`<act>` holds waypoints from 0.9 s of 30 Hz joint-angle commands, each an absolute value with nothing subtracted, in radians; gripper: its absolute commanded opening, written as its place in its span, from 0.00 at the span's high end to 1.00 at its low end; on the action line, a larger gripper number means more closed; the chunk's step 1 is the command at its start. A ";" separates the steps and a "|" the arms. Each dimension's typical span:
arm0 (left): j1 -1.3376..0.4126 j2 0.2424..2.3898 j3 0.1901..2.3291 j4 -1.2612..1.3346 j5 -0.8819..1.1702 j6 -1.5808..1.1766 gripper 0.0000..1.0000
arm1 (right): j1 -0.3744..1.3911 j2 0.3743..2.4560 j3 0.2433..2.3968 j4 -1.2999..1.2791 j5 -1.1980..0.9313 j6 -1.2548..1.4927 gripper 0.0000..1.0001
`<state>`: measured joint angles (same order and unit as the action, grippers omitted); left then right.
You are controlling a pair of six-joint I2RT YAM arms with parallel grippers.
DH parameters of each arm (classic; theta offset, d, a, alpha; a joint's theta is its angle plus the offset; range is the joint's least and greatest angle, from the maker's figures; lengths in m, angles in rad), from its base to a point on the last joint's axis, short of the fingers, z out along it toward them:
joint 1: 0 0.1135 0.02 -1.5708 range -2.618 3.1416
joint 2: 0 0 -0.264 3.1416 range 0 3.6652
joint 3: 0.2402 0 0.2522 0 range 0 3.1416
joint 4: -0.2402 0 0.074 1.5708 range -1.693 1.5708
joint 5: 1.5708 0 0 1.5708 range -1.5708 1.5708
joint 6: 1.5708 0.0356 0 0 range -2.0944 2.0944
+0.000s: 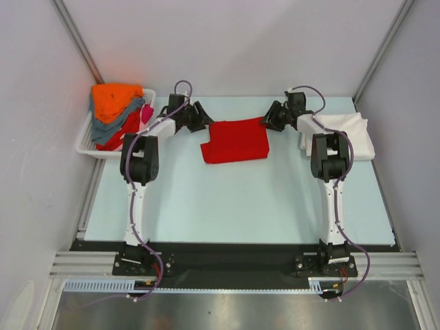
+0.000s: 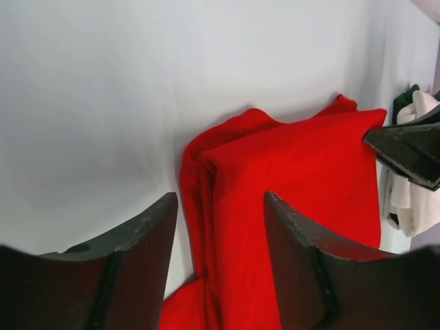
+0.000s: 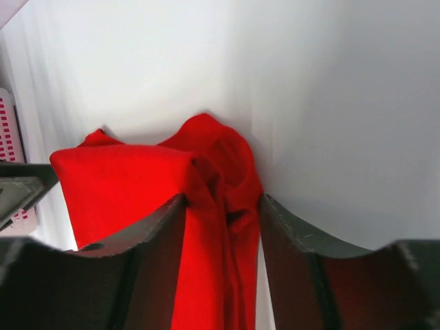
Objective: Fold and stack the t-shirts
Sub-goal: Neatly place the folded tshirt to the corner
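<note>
Two arms are reaching over the pale worktop toward one folded red t-shirt, which is lying flat near the far middle of it and serving here as the landmark. To the right of the red t-shirt, well apart and at the worktop's right edge, a cream-white t-shirt is lying folded, partly under the right arm. To the left of the red t-shirt, past the left arm, a white mesh basket is sitting at the worktop's left edge, holding a heap of t-shirts: an orange one on top, a grey-teal one beneath it, and a red one with pink trim showing at the side nearest the red t-shirt.

At the red t-shirt's left edge, the left claw is hovering just beside the cloth. In the left wrist view its jaws are standing apart, released, with the layered left edge of the shirt showing in the gap between them and nothing pinched.

At the red t-shirt's right edge, the right claw is sitting just over the far right corner. In the right wrist view its jaws are likewise standing apart, and the bunched right edge of the shirt is lying between and below them; the fingers are not closing on the cloth.
</note>
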<state>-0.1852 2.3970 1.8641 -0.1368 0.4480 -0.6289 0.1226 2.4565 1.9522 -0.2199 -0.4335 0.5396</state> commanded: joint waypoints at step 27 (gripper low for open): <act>-0.282 2.318 1.778 0.112 0.417 -0.712 1.00 | 0.129 2.260 1.867 -0.181 -0.428 0.491 1.00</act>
<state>-0.2485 2.4393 1.8095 0.0139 0.4118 -0.7071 0.1272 2.4100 1.8912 -0.2138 -0.4343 0.5289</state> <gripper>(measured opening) 0.030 0.031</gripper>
